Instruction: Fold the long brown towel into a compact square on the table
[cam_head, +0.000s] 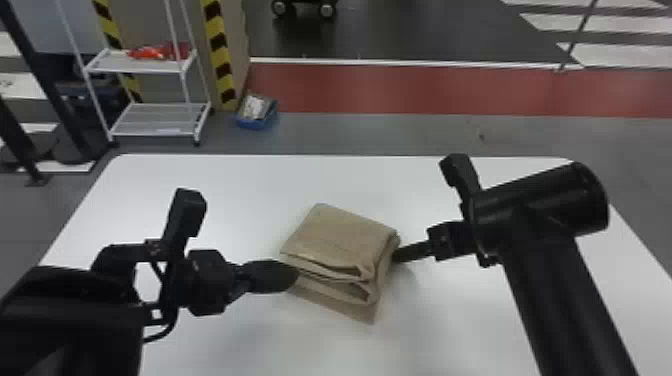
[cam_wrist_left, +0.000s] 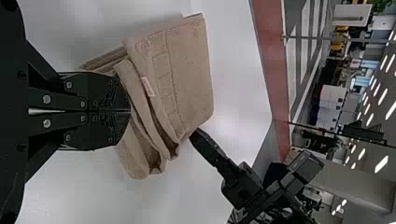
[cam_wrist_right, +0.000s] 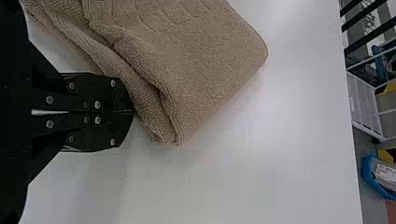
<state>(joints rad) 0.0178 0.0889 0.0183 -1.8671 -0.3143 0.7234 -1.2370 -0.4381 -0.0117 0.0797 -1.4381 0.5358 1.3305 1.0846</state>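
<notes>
Looks nearly done: has the towel (cam_head: 340, 240) folded into a thick, roughly square pad near the middle of the table (cam_head: 240, 185). Probably needs only tidying: tucking in 1 lower flap (cam_head: 361, 311) jutting out at the near side, then pressing down the gaping folds. Calls for a light push, or risks skewing the layers. Has the left gripper (cam_wrist_left: 130, 110) closed narrow, tip right at the folded edges, and the right gripper (cam_wrist_right: 133, 111) closed too, tip beside the right side; seems to pinch no cloth with either of the 2. Shows tan looped terry, rounded folds, boxy raised patterning and 1 small pale label (cam_wrist_left: 147, 87).
</notes>
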